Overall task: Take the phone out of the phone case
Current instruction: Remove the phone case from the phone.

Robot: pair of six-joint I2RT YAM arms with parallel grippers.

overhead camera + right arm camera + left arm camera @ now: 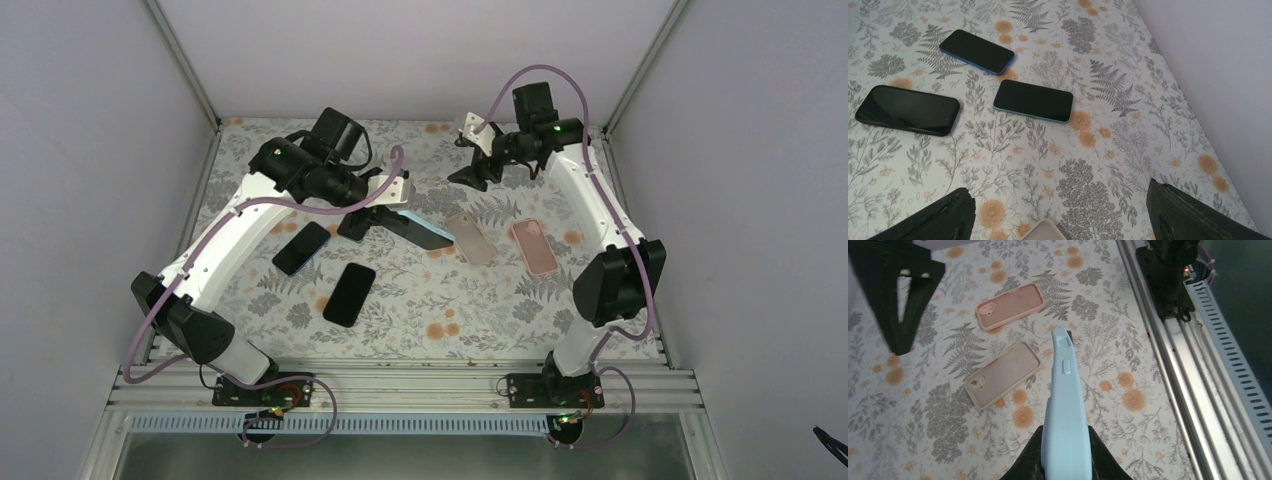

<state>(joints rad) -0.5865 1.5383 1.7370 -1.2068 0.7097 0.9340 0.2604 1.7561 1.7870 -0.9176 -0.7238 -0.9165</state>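
Note:
My left gripper (1066,442) is shut on a light blue phone case (1065,390), gripping its flat faces, edge-on and tilted above the mat. In the top view the left gripper (385,218) holds it at mid-table, and the case (425,232) shows a dark face. My right gripper (478,170) is open and empty, hovering over the back of the mat. It also shows in its own view (1062,217) and in the left wrist view (898,295).
An empty beige case (470,237) and an empty pink case (533,246) lie right of centre. A blue-edged phone (301,248) and a black phone (349,294) lie to the left. The right wrist view shows a third dark phone with a pale blue rim (1033,100).

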